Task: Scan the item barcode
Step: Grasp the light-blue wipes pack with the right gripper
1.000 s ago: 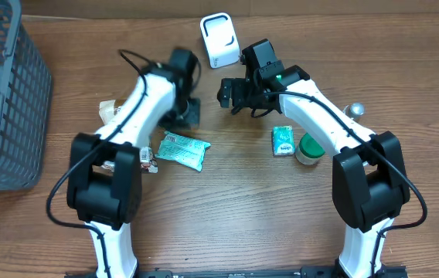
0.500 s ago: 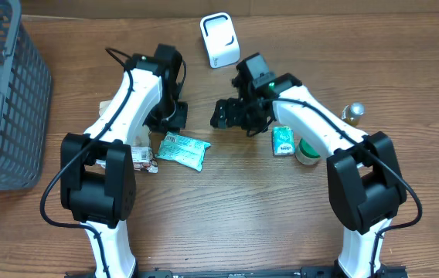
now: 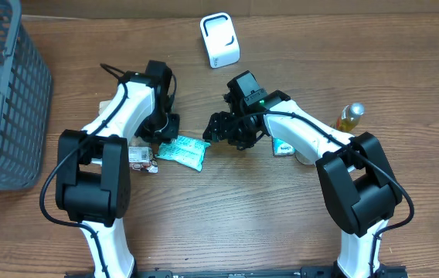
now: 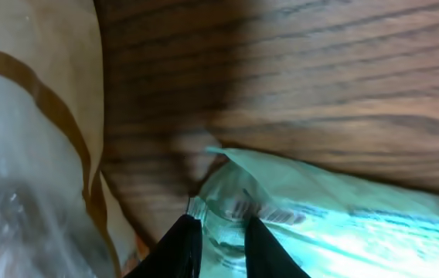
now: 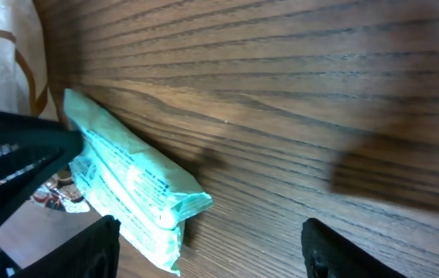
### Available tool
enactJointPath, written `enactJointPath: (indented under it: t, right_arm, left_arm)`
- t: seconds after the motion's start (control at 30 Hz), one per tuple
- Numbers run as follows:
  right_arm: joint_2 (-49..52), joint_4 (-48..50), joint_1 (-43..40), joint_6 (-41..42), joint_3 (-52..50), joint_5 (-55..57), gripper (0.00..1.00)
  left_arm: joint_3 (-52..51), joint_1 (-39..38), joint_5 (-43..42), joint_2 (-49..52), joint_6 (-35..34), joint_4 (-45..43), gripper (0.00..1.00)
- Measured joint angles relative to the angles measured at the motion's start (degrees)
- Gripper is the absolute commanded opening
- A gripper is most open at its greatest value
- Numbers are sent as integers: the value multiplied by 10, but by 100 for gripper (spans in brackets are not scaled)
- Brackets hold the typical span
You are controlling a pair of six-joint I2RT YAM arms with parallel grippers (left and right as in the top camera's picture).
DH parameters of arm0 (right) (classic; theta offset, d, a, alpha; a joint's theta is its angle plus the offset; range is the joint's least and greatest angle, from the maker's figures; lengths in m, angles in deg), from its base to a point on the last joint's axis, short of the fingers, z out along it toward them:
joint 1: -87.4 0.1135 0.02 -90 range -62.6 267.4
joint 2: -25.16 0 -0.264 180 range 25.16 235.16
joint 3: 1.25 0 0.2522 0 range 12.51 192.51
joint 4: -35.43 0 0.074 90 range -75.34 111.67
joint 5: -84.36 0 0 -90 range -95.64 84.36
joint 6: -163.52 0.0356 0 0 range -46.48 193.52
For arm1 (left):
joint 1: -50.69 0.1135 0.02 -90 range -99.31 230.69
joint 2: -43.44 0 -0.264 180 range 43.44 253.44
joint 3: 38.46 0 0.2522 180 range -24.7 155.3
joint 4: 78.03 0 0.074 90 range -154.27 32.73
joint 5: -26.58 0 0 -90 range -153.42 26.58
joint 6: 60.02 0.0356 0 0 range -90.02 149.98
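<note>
Left fingers [image 4: 179,249] nearly together at teal packet [image 3: 183,150], grip unclear, right fingers [image 5: 335,251] spread, packet lengthwise left-right

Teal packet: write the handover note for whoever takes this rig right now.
Left gripper: fingers nearly together at the left end of the teal packet; whether it grips is unclear.
Right gripper: open, empty, low over the table by the packet's right end.
The packet lies flat on the table. The white scanner stands at the far edge, well apart from it.
Done: both grippers are at the packet.
Left: secure it, lift it, show its barcode to the scanner.
</note>
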Motion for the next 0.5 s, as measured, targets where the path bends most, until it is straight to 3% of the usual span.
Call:
enactJointPath:
  t: [0.5]
  right_arm:
    - [22,44,37,54,-27,-31,61]
  left_arm:
    - [-31,2,-42,-13,0,-33,20]
